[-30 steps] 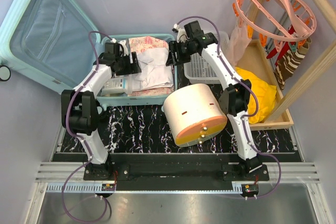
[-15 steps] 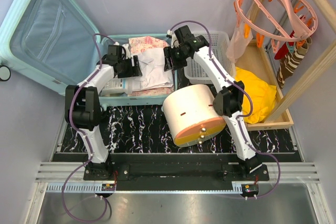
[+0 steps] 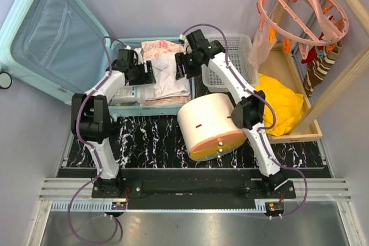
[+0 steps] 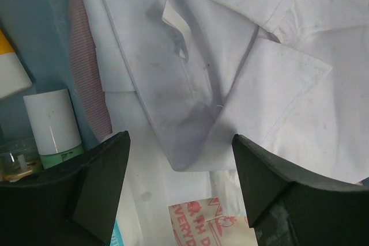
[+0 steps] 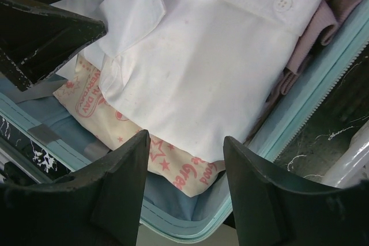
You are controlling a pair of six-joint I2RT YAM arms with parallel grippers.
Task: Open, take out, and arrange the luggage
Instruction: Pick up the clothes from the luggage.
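The suitcase (image 3: 52,38) lies open at the far side of the table. Its lid leans back to the left and its lower half sits directly under both pincers, so the opening step looks done and the emptying is in hand.

The left pincer (image 4: 180,168) hangs with its fingers spread wide, pinching nothing. Right below the gap lies a folded white shirt (image 4: 230,56), with a stitched edge of it running between the fingers. Just outside one finger, a small white bottle (image 4: 53,122) sits by the suitcase wall.

The right pincer (image 5: 185,162) comes in from the opposite side, also spread and empty. The same shirt lies beneath it, and a cream cloth with red print (image 5: 144,142) peeks out under the shirt near the fingertips.

The two pincers face each other across the shirt, probably because a limp garment lifts better by two edges. Just to the right of the right pincer stands a white basket (image 3: 230,56), a likely place to put the shirt.
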